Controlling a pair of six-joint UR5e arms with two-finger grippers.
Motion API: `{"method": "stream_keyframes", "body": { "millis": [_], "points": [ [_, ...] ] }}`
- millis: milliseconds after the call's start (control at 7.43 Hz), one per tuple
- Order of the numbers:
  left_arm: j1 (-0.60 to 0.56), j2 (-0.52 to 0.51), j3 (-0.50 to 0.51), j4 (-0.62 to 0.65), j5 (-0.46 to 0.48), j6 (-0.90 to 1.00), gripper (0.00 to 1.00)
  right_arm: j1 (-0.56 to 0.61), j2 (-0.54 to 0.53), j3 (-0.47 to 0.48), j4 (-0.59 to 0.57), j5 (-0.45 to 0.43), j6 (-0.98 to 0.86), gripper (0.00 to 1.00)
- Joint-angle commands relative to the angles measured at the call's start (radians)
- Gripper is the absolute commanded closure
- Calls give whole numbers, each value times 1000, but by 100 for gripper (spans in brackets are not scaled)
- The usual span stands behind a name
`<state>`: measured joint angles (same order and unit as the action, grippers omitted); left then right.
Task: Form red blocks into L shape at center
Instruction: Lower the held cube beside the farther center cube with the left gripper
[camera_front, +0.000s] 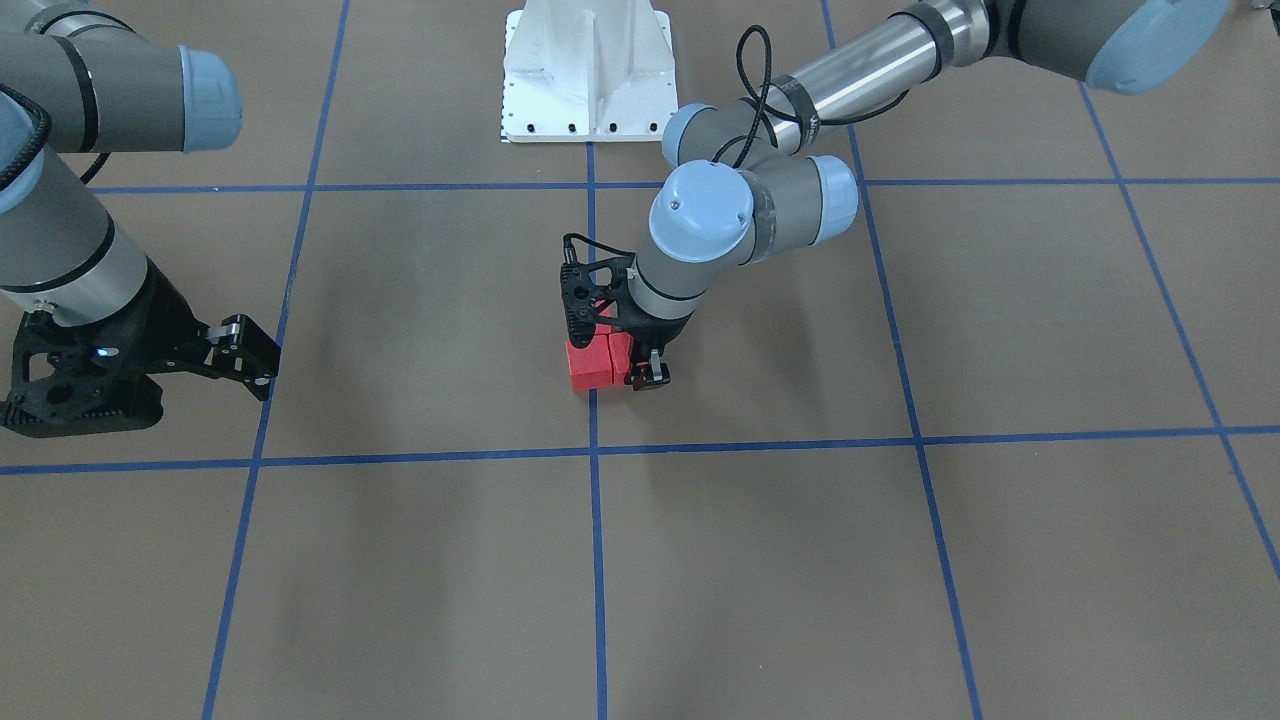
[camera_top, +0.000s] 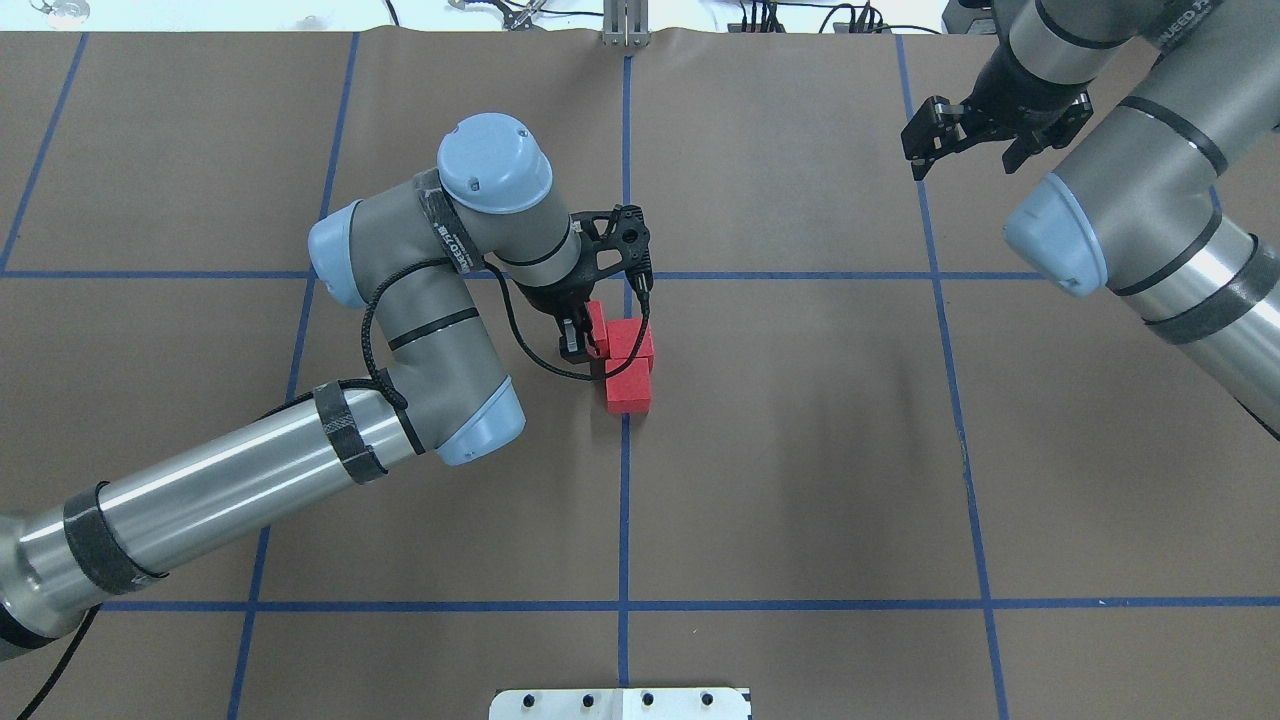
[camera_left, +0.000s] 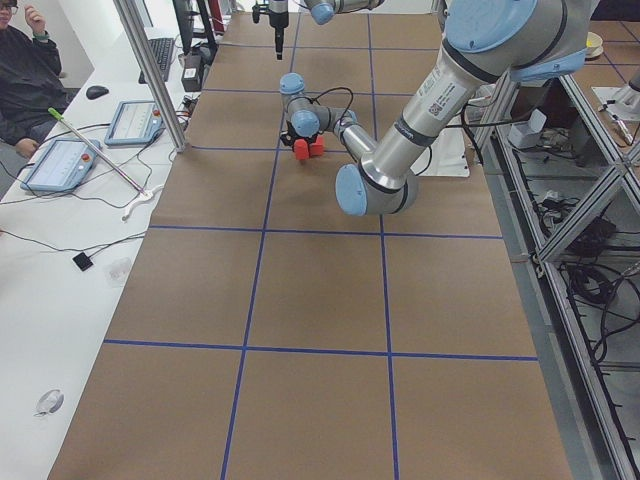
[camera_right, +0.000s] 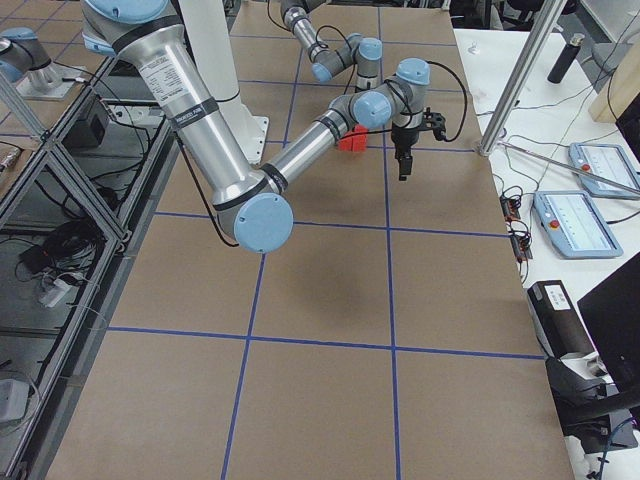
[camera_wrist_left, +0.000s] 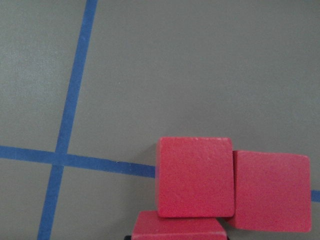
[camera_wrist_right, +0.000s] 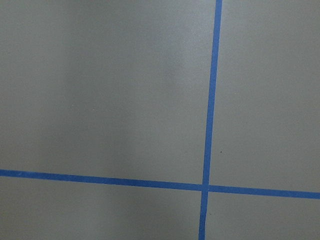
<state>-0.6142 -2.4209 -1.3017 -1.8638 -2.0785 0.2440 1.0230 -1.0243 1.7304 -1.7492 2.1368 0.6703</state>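
Front-facing view: my left gripper (camera_front: 650, 376) stands at mid-frame over 3 red blocks (camera_front: 590, 364), which sit on the center (camera_front: 450, 320) against the vertical blue tape line (camera_front: 593, 430). My right gripper (camera_front: 252, 354), jaws spread and empty, hangs at far left. Overhead view: my left jaws straddle 1 block; they clamp it. Left wrist view: the 3 blocks crowd the lower right, pressed together in an L.

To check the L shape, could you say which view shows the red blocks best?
Left wrist view: the blocks sit close up, though one is cropped. Overhead and front have the left gripper covering one; side views show red specks.
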Motion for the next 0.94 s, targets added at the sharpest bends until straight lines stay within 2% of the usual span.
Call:
{"method": "stream_keyframes", "body": {
  "millis": [0, 269, 404, 538, 673, 807],
  "points": [
    [7, 3, 2, 0, 2, 1, 100, -1, 1, 0, -1, -2, 2, 1],
    [8, 2, 1, -3, 2, -2, 100, 0, 3, 0, -1, -2, 3, 1],
    [19, 0, 1, -5, 5, 1, 84, 0, 4, 0, -1, -2, 5, 1],
    [21, 0, -1, -5, 8, 3, 64, 0, 6, 0, 0, -2, 6, 1],
    [21, 0, -4, -5, 9, 1, 53, 0, 6, 0, -1, -2, 6, 1],
    [21, 0, -4, -6, 9, 0, 49, 0, 6, 0, -1, -2, 6, 1]
  ]
}}
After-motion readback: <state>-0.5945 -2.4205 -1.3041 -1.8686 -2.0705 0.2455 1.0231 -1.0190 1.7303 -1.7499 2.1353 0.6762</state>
